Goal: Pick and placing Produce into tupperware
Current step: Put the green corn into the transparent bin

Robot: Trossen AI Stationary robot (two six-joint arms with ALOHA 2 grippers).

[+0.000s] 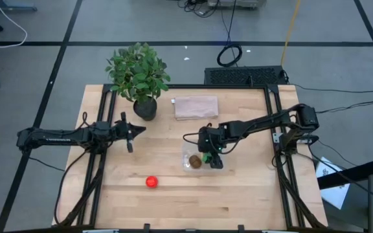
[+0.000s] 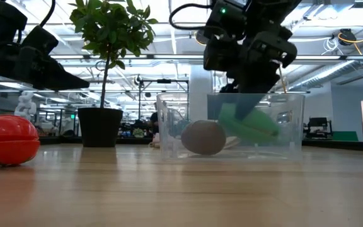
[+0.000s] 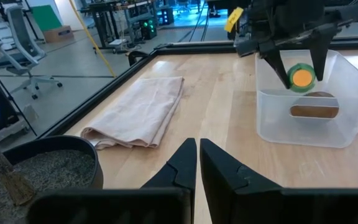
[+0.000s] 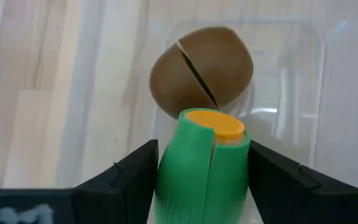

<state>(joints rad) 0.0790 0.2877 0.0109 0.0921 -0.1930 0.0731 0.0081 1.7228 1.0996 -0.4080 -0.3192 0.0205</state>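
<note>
The clear tupperware (image 1: 190, 155) stands on the table right of centre and also shows in the low view (image 2: 169, 126). The brown kiwi-like piece (image 2: 203, 137) lies on its floor. My right gripper (image 1: 210, 155) reaches down into it, shut on the elongated green piece (image 4: 201, 174), which has an orange end face (image 4: 216, 123). The round red piece (image 1: 151, 182) rests on the table toward the near edge. My left gripper (image 3: 197, 163) is shut and empty, hovering left of centre near the plant pot. My right gripper pinches the green piece's long sides (image 4: 166, 177) between its two fingers (image 4: 126, 177). The fingers come from above, slanting down into the tupperware. The piece sits tilted inside the walls (image 2: 247, 123), next to the kiwi-like piece. I cannot tell whether its lower end touches the floor.
A leafy potted plant (image 1: 138, 74) stands at the far left of the table. A folded beige cloth (image 1: 195, 107) lies flat at the far centre. Black frame rails (image 1: 274, 123) run along the table's sides.
</note>
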